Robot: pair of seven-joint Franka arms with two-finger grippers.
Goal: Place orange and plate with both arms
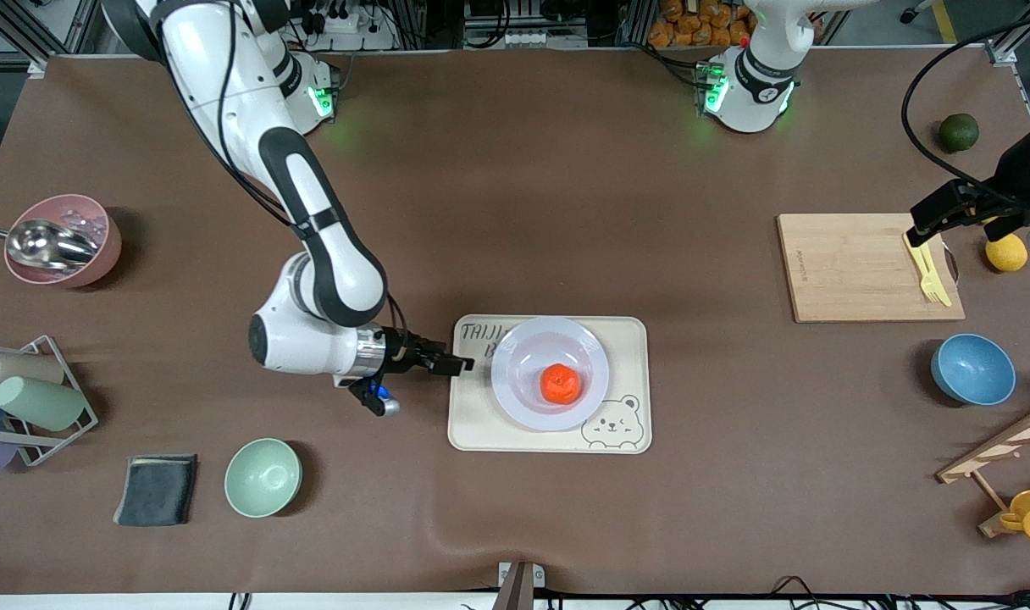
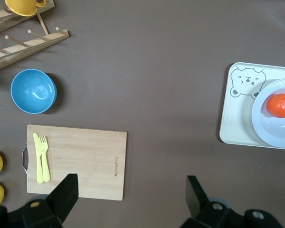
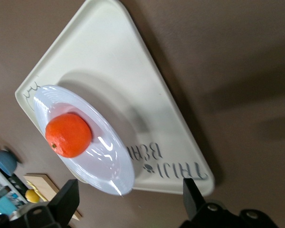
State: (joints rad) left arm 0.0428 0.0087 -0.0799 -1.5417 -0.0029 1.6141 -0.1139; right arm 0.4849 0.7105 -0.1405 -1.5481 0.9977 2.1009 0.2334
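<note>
The orange [image 1: 561, 383] sits in the middle of the pale lavender plate [image 1: 506, 373], which rests on the cream bear-print tray [image 1: 481, 424]. My right gripper [image 1: 460, 364] is low at the tray's edge toward the right arm's end, open. In the right wrist view the plate [image 3: 109, 161] rim reaches between the wide-apart fingers of the right gripper [image 3: 129, 197] without touching them, and the orange [image 3: 68, 135] lies on it. My left gripper [image 1: 916, 233] hangs open and empty over the wooden board's end. The left wrist view shows the left gripper [image 2: 130, 190], plate [image 2: 270, 128] and orange [image 2: 280, 105] far off.
A wooden cutting board [image 1: 854, 267] carries a yellow fork [image 1: 928, 275]; a lemon [image 1: 1006, 252] and a blue bowl [image 1: 972, 368] lie near it. A green bowl [image 1: 263, 477], dark cloth [image 1: 156, 489], cup rack [image 1: 32, 398] and pink bowl [image 1: 62, 241] stand toward the right arm's end.
</note>
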